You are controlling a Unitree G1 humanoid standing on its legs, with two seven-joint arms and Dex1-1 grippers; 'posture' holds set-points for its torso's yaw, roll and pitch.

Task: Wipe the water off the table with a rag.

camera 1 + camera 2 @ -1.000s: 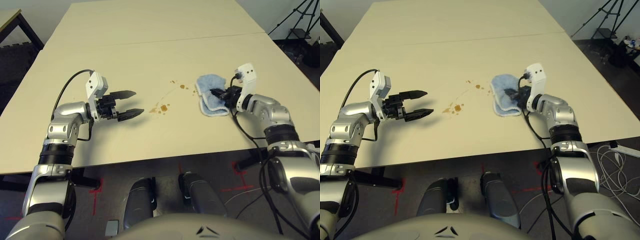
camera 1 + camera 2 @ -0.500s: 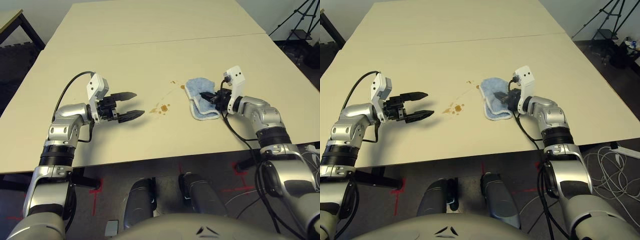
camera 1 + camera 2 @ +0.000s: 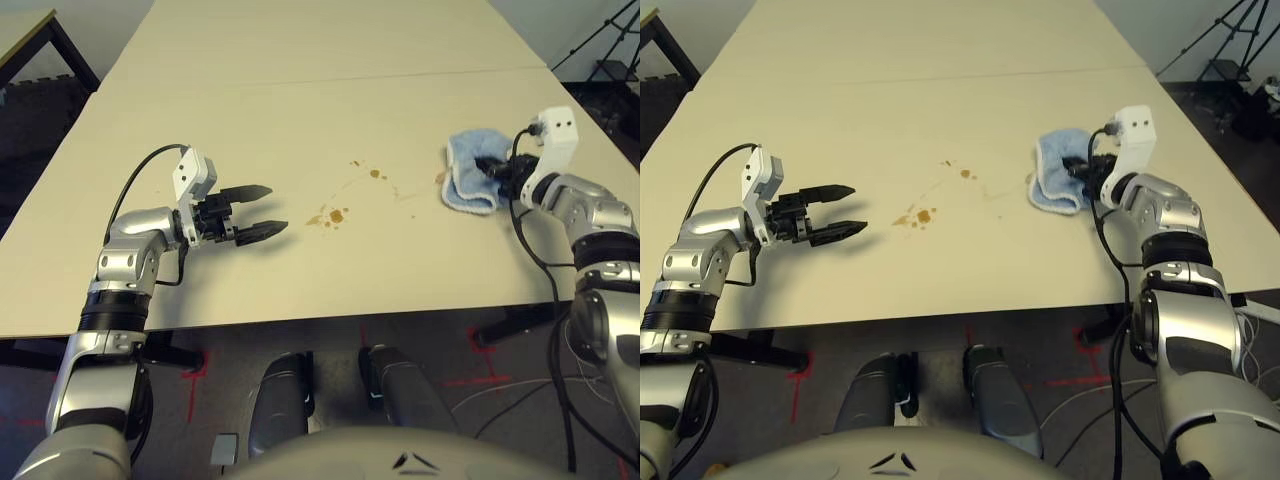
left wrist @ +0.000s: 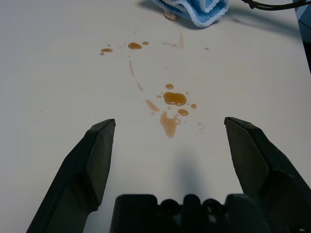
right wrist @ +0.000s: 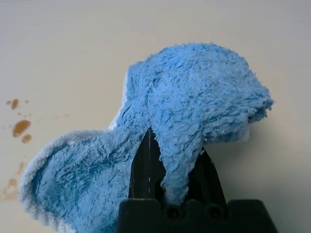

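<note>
- Left eye view, right of the frame: my right hand (image 3: 492, 168) grips the blue rag (image 3: 474, 190) on the table (image 3: 300, 280); I should keep it pressed flat and sweep toward the amber drops (image 3: 336, 215) mid-frame.
- Left wrist view: my left hand (image 4: 170, 126) stands open, well clear; the drops pool mid-frame, thin streaks above.
- Right wrist view: the rag bunches between my fingertips, fluffy, white-edged, one lobe spreading lower left.

rag (image 5: 194, 92) btwn r gripper (image 5: 176, 141) fingers: fluffy rough cloth, matt. table (image 3: 250, 130) under it: smooth, low sheen. drops (image 4: 175, 98) left of rag: glossy. arms (image 3: 128, 255): shiny, metal-look.
</note>
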